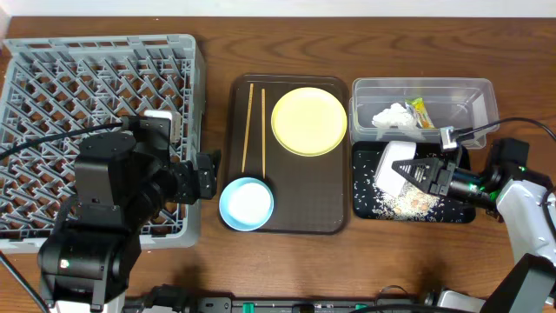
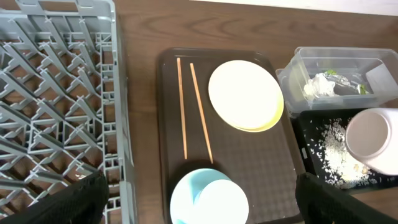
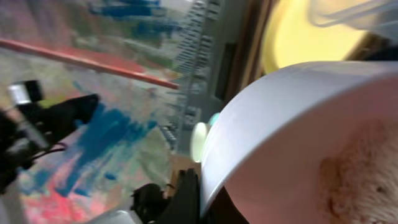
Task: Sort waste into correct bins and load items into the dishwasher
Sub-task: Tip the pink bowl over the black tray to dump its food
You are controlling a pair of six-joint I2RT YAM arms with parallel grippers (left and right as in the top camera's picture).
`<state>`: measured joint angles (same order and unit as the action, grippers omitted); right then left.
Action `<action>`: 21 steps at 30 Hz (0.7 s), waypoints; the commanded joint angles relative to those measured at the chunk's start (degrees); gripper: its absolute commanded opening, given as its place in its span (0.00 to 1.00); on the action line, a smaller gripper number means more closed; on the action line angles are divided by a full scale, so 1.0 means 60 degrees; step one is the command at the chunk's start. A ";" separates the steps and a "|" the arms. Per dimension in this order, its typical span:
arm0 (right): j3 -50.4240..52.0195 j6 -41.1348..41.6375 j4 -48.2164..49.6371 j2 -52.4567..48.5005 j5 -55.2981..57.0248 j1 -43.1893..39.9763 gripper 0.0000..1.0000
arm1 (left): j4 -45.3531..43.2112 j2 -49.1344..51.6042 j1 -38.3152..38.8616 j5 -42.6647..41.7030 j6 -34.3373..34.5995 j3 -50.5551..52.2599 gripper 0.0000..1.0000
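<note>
Bowl posn: white bowl [image 1: 398, 167] is held tipped on its side over black tray [image 1: 472, 217], mouth apparently turned toward the R arm, low edge above the rice scraps [image 1: 404, 205].
R gripper [image 1: 422, 171]: clamped on the bowl rim, reached in from the right; wrist axis runs approx. left-right across the table.
L gripper [image 1: 207, 174]: spread wide, nothing held; placed at the rack's right edge, w/ blue bowl [image 1: 246, 203] just beside it.
Key relation: dish rack [image 1: 52, 61] lies well to the left of the white bowl, w/ serving tray [image 1: 334, 204] between. L arm is judged nearer the rack, but the bowl is in the R arm.
Next move (judged): emptying is prob. to be finished first, then a long carry leftward is needed.
Other waste: tissue [image 1: 391, 116] & wrapper [image 1: 422, 113] are already in clear tub [image 1: 421, 84].
Not yet loaded: plate [image 1: 309, 121], chopsticks [image 1: 253, 126]; long axis front-to-back on the serving tray.
Overhead view: whole layout & both arms are shown; bowl interior is not.
R wrist view: bowl interior w/ residue [image 3: 357, 180] is shown; the tray below is hidden.
L wrist view: wide-set fingers [image 2: 68, 199] are seen at the bottom corners, so the gap is confirmed; bowl's outside & scattered rice are also seen.
</note>
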<state>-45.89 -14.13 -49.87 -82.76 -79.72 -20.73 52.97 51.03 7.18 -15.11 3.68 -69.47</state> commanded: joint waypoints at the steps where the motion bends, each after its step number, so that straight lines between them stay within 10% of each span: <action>1: 0.0036 -0.0619 0.0189 0.0029 0.0087 0.0015 0.01 | 0.0025 0.0018 -0.0026 -0.0124 0.0047 -0.0211 0.96; 15: 0.0036 0.1851 0.0823 -0.0193 0.2911 -0.0055 0.01 | 0.0025 0.0025 -0.0026 -0.0124 0.0047 -0.0211 0.96; 18: 0.0033 -0.0317 0.0204 -0.0160 -0.0860 0.0055 0.01 | 0.0025 0.0025 -0.0026 -0.0124 0.0047 -0.0211 0.96; 21: 0.0036 0.0168 0.0637 -0.0200 0.1093 0.0047 0.01 | 0.0025 0.0025 -0.0026 -0.0124 0.0047 -0.0211 0.96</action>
<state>-45.76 -12.45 -47.53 -83.74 -75.05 -20.62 52.97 51.03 7.18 -15.14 3.68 -69.47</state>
